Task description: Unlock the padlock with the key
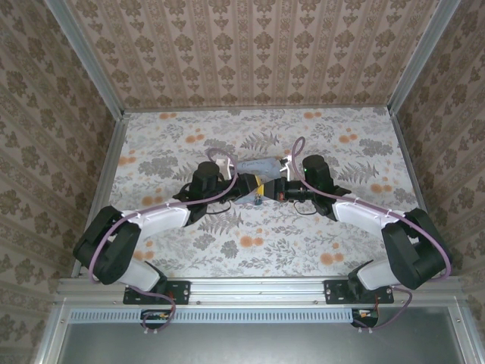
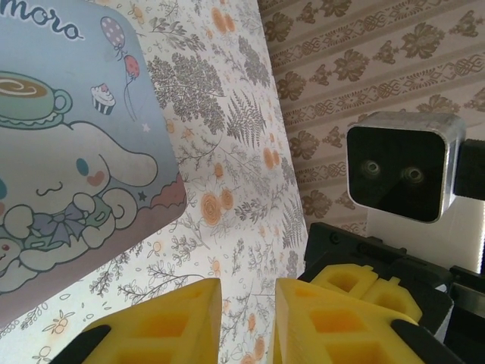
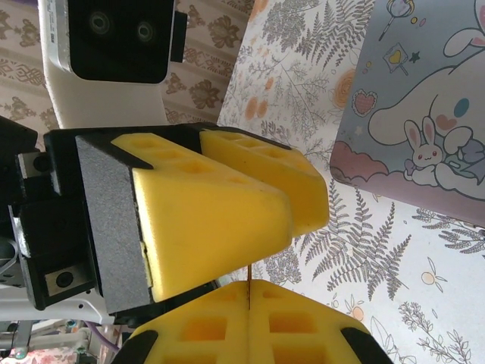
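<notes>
Table [image 1: 326, 250]: flat top under a matte cloth printed with grey ferns and orange blossoms.
Left arm [image 1: 151, 220], right arm [image 1: 364, 212]: black and white jointed links with lilac cables, meeting at the table's middle.
Box [image 2: 68, 152]: pastel-blue, rounded corners, smooth cartoon-printed lid, flat on the cloth just beyond both grippers.
Left gripper [image 2: 246, 292]: blocky yellow fingers [image 3: 212, 205], ribbed with square pockets, standing a narrow slit apart; cloth shows through the gap.
Right gripper [image 3: 248, 302]: same yellow blocks, pressed together.
Key [image 3: 248, 282]: thin brownish metal sliver rising from the right gripper's seam, pinched there.
Padlock [image 1: 258, 200]: small dark bluish speck just under the meeting grippers; too small to tell more.
</notes>
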Motion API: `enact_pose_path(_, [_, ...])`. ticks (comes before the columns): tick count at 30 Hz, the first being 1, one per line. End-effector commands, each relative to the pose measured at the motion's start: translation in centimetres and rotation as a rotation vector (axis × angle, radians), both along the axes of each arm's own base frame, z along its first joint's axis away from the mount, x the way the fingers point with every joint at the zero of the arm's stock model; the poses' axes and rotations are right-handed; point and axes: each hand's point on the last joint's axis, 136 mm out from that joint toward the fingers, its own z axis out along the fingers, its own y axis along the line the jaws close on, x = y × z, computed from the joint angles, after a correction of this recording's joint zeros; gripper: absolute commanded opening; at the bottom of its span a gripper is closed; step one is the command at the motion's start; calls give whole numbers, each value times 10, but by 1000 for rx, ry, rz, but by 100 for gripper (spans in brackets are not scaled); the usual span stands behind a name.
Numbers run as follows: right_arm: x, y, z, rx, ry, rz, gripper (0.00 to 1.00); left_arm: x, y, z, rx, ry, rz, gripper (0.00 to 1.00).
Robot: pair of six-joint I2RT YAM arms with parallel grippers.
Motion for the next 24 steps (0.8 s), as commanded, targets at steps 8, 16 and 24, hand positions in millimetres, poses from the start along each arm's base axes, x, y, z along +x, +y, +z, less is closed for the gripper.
enact_pose_path(8, [-1,-2,4,29,-13,5,0,-7,-16,5,-54,-11,-58,16])
enact_pose_path(16, [0,-4,1,27,-6,-3,0,-8,-18,2,-52,-11,-63,0])
enact_pose_path(24, [-1,-22,6,35,-17,-52,26,5,-6,10,-19,-55,13,0])
